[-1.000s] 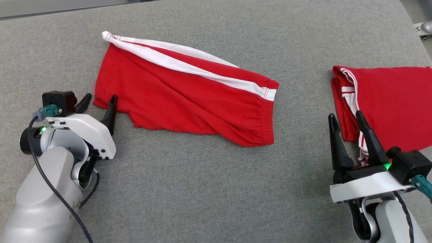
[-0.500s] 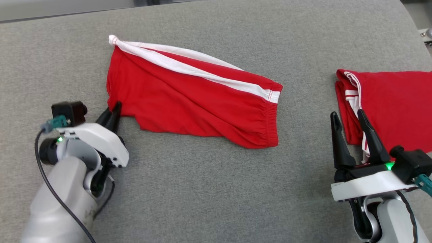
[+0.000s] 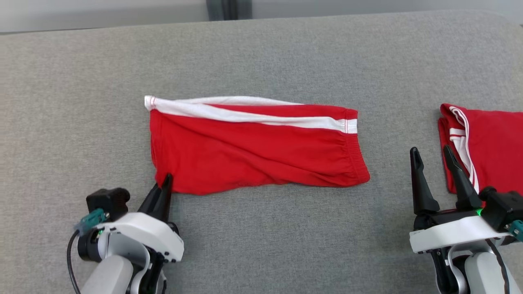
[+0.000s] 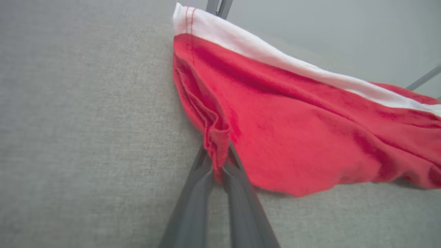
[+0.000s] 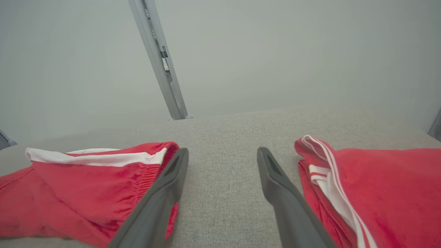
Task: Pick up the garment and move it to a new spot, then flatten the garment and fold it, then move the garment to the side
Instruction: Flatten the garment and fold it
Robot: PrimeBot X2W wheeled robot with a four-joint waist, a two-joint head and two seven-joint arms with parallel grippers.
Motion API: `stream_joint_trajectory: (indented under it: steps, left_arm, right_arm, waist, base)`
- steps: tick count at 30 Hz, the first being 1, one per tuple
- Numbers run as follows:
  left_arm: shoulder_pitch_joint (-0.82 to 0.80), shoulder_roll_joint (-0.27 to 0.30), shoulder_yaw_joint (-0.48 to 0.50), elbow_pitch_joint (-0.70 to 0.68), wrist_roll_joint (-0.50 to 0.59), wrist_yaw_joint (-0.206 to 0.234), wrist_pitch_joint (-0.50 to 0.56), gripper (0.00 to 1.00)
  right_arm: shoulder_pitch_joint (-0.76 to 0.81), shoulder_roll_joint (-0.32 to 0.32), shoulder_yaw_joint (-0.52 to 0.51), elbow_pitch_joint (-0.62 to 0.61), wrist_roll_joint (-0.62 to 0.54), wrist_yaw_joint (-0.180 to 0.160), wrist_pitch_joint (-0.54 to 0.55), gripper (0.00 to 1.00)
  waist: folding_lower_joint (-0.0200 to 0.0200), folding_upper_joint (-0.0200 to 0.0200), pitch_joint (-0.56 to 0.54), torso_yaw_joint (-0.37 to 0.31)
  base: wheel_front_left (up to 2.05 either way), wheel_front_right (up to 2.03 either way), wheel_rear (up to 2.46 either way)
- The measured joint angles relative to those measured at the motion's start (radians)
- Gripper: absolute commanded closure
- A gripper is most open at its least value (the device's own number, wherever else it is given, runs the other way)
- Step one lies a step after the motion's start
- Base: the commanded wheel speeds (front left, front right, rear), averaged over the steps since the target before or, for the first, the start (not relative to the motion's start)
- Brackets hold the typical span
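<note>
The red garment [image 3: 253,151] with white side stripes lies spread near the middle of the grey cloth-covered table [image 3: 261,245], its waistband toward the right edge. The left gripper [image 3: 165,181] sits at the garment's near-left corner, jaws clenched on a bunched fold of the red hem. The right gripper [image 3: 431,149] rests toward the near-right corner of the table, jaws spread wide and grasping nothing, between the garment and a second red folded piece [image 3: 490,143] at the right edge.
</note>
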Motion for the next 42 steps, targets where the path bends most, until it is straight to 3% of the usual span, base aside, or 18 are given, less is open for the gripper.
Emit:
stream_joint_trajectory:
  steps: [6,8,15,18,30,42]
  left_arm:
    - [0.084,0.019,-0.003,-0.111,-0.008,0.049,0.052,1.00]
    - [0.087,0.025,0.001,-0.128,-0.001,0.064,0.045,0.00]
    - [0.085,0.040,0.071,-0.147,0.027,0.156,-0.041,0.00]
    - [0.068,0.043,0.094,-0.158,0.053,0.172,-0.109,0.00]
    - [0.043,0.079,0.056,-0.262,0.249,0.187,-0.178,0.00]
    - [0.107,0.084,0.036,-0.278,0.266,0.195,-0.178,0.00]
  right_arm:
    - [0.012,0.000,-0.003,-0.007,-0.003,0.000,0.021,0.00]
    - [0.014,0.000,0.000,-0.008,-0.003,0.000,0.027,0.00]
    - [0.022,-0.001,0.004,-0.014,0.002,0.000,0.030,0.00]
    - [0.033,0.000,-0.006,-0.022,-0.002,0.000,0.030,0.00]
    - [0.045,-0.001,-0.005,-0.037,-0.045,0.000,0.057,0.00]
    - [0.081,-0.001,-0.031,-0.052,-0.054,0.000,0.073,0.00]
  waist:
    - [0.0000,0.0001,-0.021,0.014]
    - [0.0001,0.0000,-0.026,0.014]
    - [0.0000,0.0000,-0.051,0.017]
    - [0.0000,0.0000,-0.066,0.028]
    - [0.0001,0.0000,-0.112,0.054]
    - [0.0000,0.0000,-0.123,0.076]
  base:
    - [0.00,0.00,0.00]
    - [0.00,0.00,0.00]
    - [0.00,0.00,0.00]
    - [0.00,0.00,0.00]
    - [0.00,0.00,0.00]
    - [0.00,0.00,0.00]
